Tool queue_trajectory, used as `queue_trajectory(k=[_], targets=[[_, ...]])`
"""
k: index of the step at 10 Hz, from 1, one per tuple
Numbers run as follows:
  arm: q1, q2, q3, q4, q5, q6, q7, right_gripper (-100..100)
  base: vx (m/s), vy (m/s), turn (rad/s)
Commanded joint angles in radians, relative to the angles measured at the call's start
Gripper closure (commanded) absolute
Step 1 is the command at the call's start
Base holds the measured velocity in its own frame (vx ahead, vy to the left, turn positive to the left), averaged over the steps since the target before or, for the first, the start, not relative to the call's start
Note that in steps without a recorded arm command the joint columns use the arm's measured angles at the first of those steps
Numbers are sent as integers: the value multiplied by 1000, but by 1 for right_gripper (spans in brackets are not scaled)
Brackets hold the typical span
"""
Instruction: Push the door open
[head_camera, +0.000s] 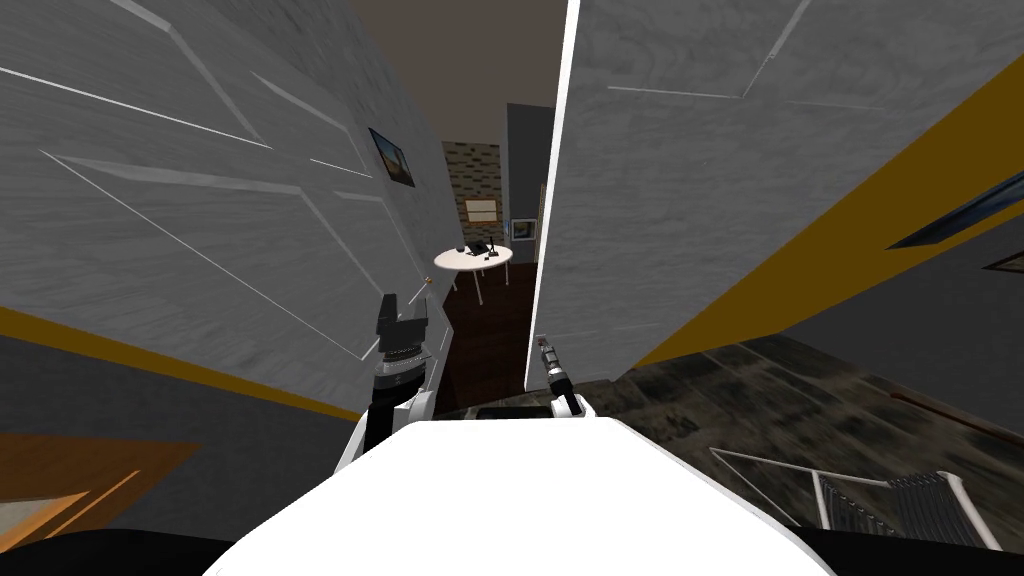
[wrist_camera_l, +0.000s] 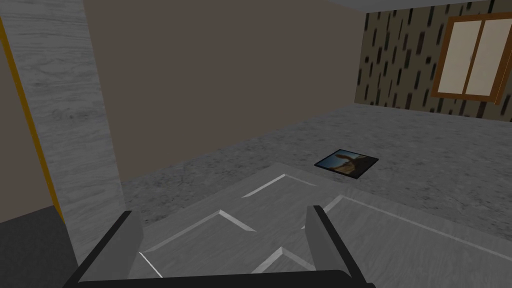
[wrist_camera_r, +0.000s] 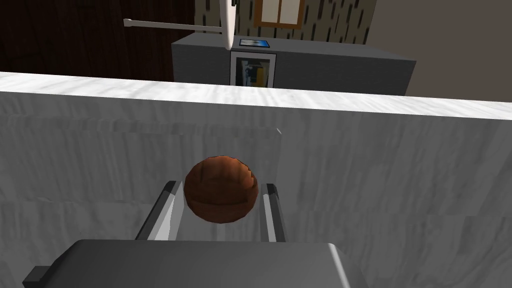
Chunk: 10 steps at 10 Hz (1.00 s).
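The grey door (head_camera: 700, 200) with a white edge stands ajar at the right of a narrow gap. In the right wrist view its grey face (wrist_camera_r: 350, 165) lies just behind a round brown knob (wrist_camera_r: 220, 197). My right gripper (wrist_camera_r: 221, 185) is open around that knob, one finger at each side. The head view shows this gripper (head_camera: 543, 343) low at the door's free edge. My left gripper (head_camera: 402, 312) is raised beside the grey panelled surface (head_camera: 200, 230) on the left. It stands open (wrist_camera_l: 221, 212) with nothing between its fingers, close over that panelled face (wrist_camera_l: 240, 235).
Through the gap stands a round white table (head_camera: 473, 258) on a dark floor. A framed picture (head_camera: 392, 157) hangs on the left wall. A grey wall (wrist_camera_r: 325, 65) shows beyond the door's edge. A slatted grey frame (head_camera: 900, 495) lies at my right.
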Motion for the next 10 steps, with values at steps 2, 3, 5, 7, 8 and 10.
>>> queue_trajectory(k=[2,3,5,7,8,10], targets=[[0,0,0,-1,0,-2,0,100,-3,0,-1],[0,-6,-10,3,-5,1,3,100,97,27,-22],[-1,-11,-20,4,-9,1,6,100,151,43,-29],[-3,-15,-28,6,-13,1,9,100,170,48,-14],[-5,-21,-43,8,-20,1,14,100,142,51,-45],[-8,-28,-66,12,-31,1,22,100,203,102,-78]])
